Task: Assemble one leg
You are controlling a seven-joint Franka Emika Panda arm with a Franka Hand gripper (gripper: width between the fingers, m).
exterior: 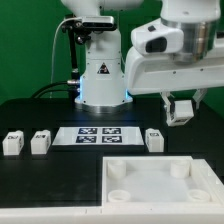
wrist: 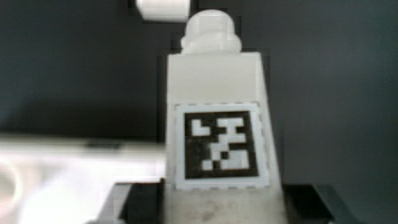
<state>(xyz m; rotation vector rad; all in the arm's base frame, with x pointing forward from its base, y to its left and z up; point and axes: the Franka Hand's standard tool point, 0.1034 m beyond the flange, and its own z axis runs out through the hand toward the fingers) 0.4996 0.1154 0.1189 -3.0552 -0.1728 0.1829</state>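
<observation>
In gripper (wrist: 221, 203), leg (wrist: 217, 80); tag (wrist: 219, 142) wrist-view only

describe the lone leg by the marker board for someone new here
Start at the large white panel at the front. Just behind it, off the marker board's end on the exterior view's right, stands the lone leg. Two other legs pair up off the opposite end; the gripper holds a fourth leg.

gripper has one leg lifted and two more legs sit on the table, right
Three, not two: in the exterior view a far-left leg and a second leg lie on that view's left of the marker board, a third leg on its right. The gripper does hold a fourth leg.
</observation>
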